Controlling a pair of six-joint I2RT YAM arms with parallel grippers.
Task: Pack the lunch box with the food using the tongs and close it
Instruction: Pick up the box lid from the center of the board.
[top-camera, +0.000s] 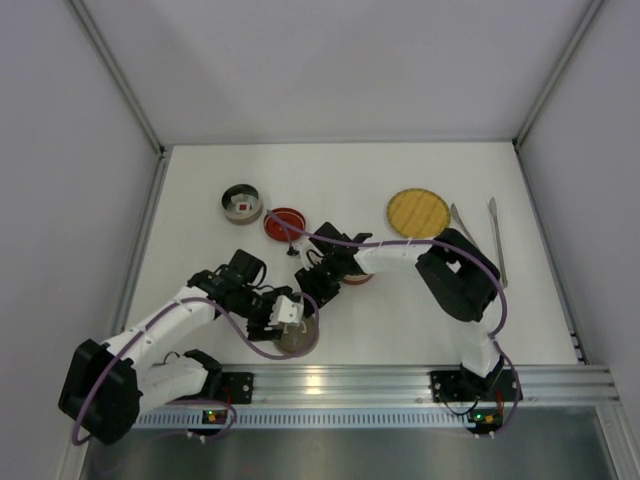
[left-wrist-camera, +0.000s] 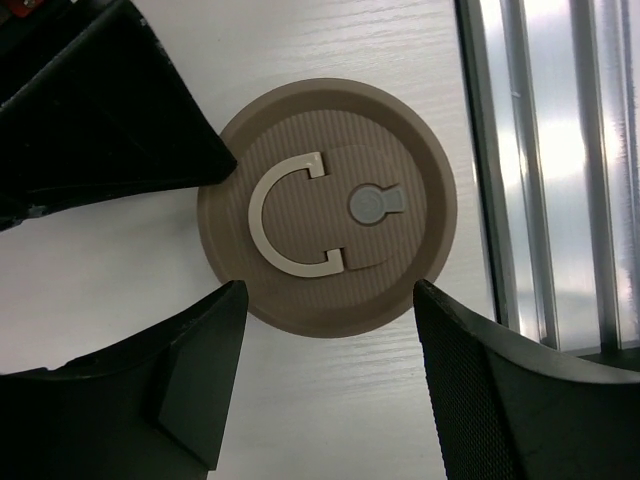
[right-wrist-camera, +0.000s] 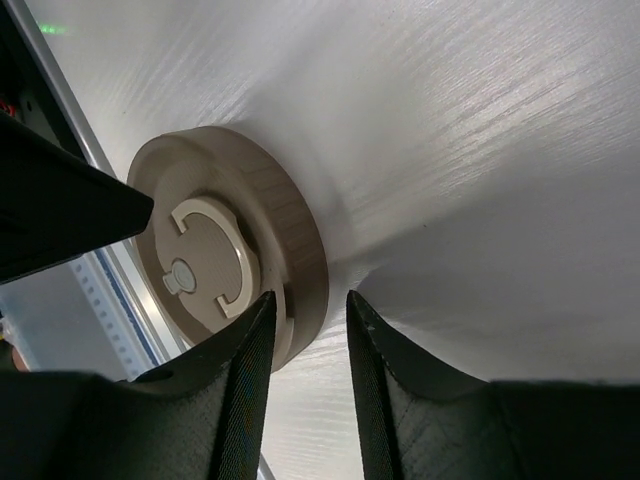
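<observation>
Tongs (top-camera: 497, 240) lie far right beside the plate (top-camera: 417, 212), unheld; my left gripper (left-wrist-camera: 328, 300) straddles the lid (left-wrist-camera: 328, 205), fingers wide, right gripper (right-wrist-camera: 310, 300) narrowly apart at its rim, likely to lift it.

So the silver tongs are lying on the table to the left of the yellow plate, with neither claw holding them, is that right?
Not quite. The tongs lie to the right of the yellow plate, not to its left, as the top view shows. The rest of what you said is right.
</observation>
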